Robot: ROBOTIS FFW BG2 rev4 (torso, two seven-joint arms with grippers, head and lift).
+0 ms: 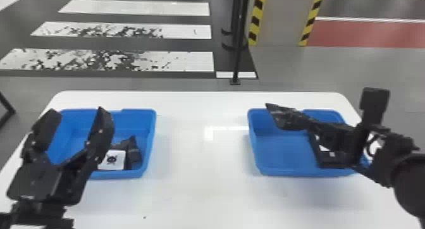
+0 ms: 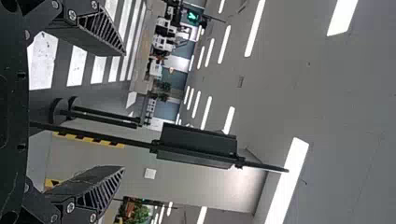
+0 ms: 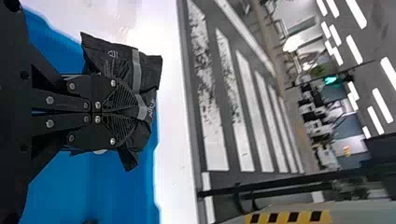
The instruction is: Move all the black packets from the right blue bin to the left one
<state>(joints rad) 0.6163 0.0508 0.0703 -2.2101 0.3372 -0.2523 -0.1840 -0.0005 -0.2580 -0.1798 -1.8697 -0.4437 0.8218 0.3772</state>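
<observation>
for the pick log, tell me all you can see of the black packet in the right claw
The black packet looks like thin, pliable plastic, creased, with grey banding and small pale markings. It is pinched shut in the right claw, crumpled, its ends sticking out either side, raised over the right blue bin.
</observation>
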